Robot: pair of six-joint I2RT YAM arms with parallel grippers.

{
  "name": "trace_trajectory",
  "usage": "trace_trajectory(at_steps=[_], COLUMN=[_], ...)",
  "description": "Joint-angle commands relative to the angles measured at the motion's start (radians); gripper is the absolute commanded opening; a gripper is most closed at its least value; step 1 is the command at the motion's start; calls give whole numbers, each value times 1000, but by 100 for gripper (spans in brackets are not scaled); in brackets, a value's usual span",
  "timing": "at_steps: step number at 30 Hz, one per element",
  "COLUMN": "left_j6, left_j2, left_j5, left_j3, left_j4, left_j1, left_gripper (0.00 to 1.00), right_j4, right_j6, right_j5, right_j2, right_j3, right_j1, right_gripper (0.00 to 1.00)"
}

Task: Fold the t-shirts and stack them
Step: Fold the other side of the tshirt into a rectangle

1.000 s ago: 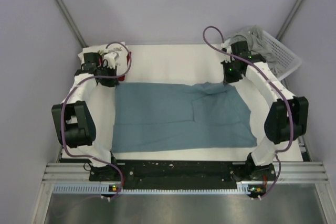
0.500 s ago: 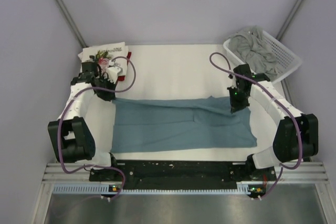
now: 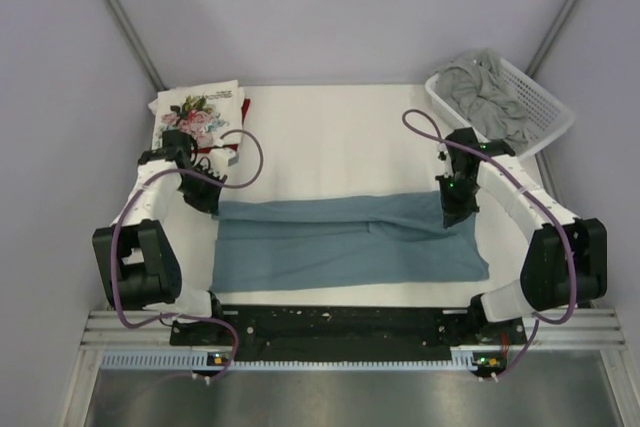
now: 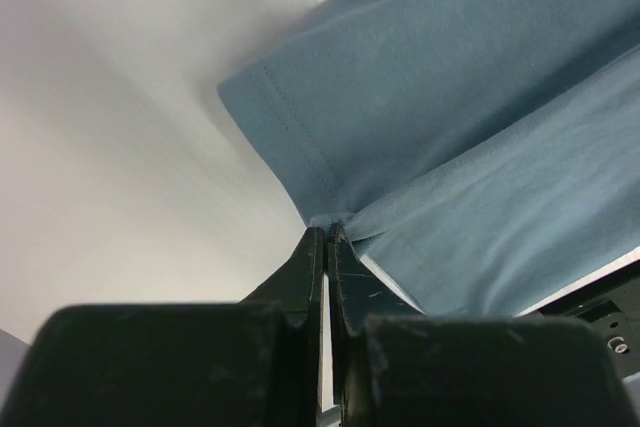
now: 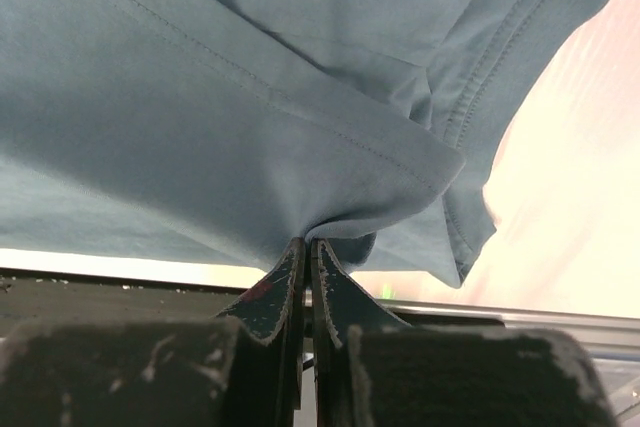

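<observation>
Top external: left claw (image 3: 211, 204) and right claw (image 3: 453, 218) each pinch the teal t-shirt (image 3: 350, 244) by its edge.

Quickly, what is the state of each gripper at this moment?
Left gripper: closed, pinching an edge of the teal t-shirt.
Right gripper: closed, pinching the same t-shirt.
</observation>
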Motion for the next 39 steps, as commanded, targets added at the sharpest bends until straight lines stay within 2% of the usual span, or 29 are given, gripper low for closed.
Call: trace_trajectory(at_steps=[1,5,6,7,8,9,11,12,13,15,16,19,21,24,29,33,37,39], left_j6=[24,52,56,61,69,85,127,153,180,231,243,222,205,184,181,161,147,138], left_j2=[14,41,46,43,34,22,-18,-34,-49,-52,-45,0,40,64,32,29,64,74], left_j5=[-10,-33,-52,-65,-79,-82,-61,-44,-20,26,49,94,100,71,-22,-136,-96,-105], left_j3=[-1,-5,-7,-9,-10,-10,2,17,33,88,108,128,120,68,-47,-133,-134,-145], left_j4=[-47,-83,-92,-94,-97,-102,-128,-152,-181,-236,-250,-234,-225,-169,-2,168,142,150], left_j1=[9,9,9,9,8,11,11,11,11,9,9,-18,-70,-143,-226,-224,-224,-224], left_gripper=[0,1,8,19,32,40,52,62,63,62,59,39,34,38,52,53,51,49], right_j4=[-40,-41,-43,-43,-46,-47,-49,-53,-60,-63,-60,-28,29,141,238,253,282,295], right_j6=[27,38,39,41,42,47,51,53,53,50,47,33,15,37,35,4,-8,-5], right_j5=[-11,16,21,26,26,53,78,99,113,128,119,121,130,69,58,72,49,38], right_j2=[28,92,104,120,133,143,146,143,135,121,114,106,114,163,307,410,456,457], right_j3=[26,26,26,27,27,31,35,40,49,70,87,174,222,257,299,323,310,290], right_j1=[4,-1,-1,-1,-1,-1,-4,-2,-4,-2,-1,45,117,157,171,173,171,173], right_gripper=[0,1,2,6,17,22,30,36,39,41,40,38,38,38,40,43,43,40])
